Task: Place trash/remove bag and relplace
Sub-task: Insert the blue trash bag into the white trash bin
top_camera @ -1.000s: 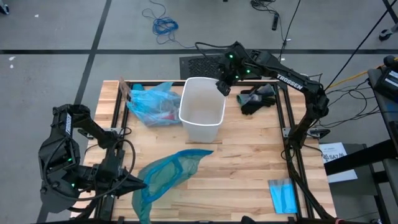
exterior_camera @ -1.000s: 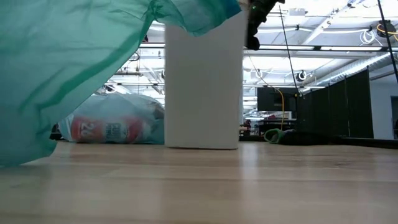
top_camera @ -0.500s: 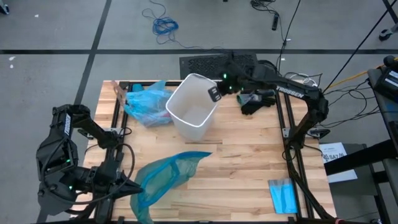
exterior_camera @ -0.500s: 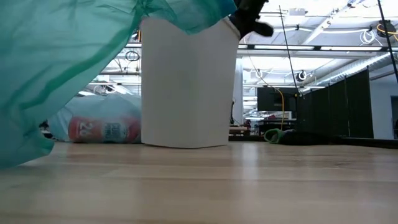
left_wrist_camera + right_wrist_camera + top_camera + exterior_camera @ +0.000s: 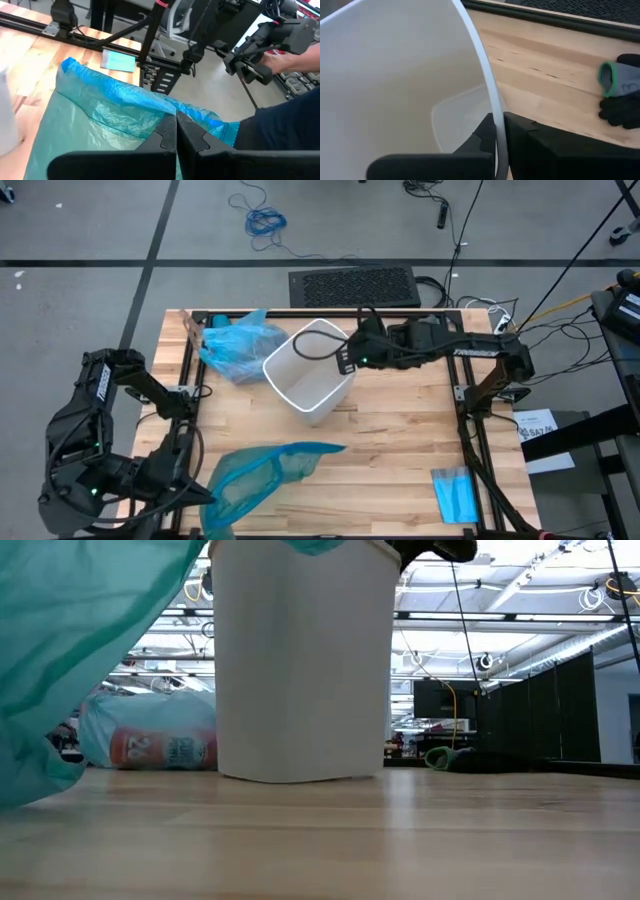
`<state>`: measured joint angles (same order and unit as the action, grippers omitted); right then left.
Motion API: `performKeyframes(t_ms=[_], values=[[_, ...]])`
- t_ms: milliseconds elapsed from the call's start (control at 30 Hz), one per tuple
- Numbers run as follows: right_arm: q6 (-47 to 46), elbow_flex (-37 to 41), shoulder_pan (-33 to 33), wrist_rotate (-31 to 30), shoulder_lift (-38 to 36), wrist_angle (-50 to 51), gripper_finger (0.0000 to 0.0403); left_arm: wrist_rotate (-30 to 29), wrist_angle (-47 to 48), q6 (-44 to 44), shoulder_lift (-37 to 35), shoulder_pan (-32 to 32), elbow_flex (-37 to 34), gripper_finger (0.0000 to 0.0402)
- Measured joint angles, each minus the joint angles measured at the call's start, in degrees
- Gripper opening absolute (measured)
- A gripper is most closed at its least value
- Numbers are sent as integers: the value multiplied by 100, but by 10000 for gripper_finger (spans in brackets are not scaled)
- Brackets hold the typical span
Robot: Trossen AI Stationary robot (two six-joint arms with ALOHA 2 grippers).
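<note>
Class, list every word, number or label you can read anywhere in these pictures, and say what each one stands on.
"26": white figures on the red label of the small bottle inside the light-blue bag, low view.
The label's remaining print is too blurred to read.
Lettering on the right arm in the high view is too small to read.
Nothing else is legible.

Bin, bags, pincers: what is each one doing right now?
Bin: empty, no liner, tilted, rim pinched.
Right pincer: shut on bin rim.
Left pincer: shut on teal bag.
Teal bag: held, draped on table.
Light-blue bag: full, lying behind bin.
Folded sheet: flat, untouched.
</note>
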<state>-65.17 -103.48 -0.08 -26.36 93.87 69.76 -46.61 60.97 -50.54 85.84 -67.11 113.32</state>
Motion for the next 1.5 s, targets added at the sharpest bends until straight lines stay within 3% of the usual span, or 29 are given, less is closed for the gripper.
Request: performKeyframes(t_ms=[167, 267, 633, 867, 967, 1067, 1267, 1500], values=[[-258, -4, 63, -228, 1, 2, 2, -10, 4, 55, 0, -74, 0, 0], [-288, -9, 57, -231, 1, -34, 22, -11, -4, 143, 0, -92, 0, 0], [-13, -13, 200, -150, -24, -199, 173, -11, -103, 138, 0, -92, 0, 0], [30, -13, 865, -1436, -390, -385, 212, -11, -101, 136, 0, -92, 0, 0], [551, -13, 1198, -2146, -663, -874, 212, -11, -101, 136, 0, -92, 0, 0], [1687, -13, 1496, -2521, -905, -1792, 206, -13, -98, 142, 0, -92, 0, 0], [3882, -13, 1819, -2603, -1233, -3573, 194, -170, -170, 370, 0, -90, 0, 0], [4700, -13, 1833, -2606, -1578, -3822, 187, -189, -1173, 1276, -20, -90, 0, 0]])
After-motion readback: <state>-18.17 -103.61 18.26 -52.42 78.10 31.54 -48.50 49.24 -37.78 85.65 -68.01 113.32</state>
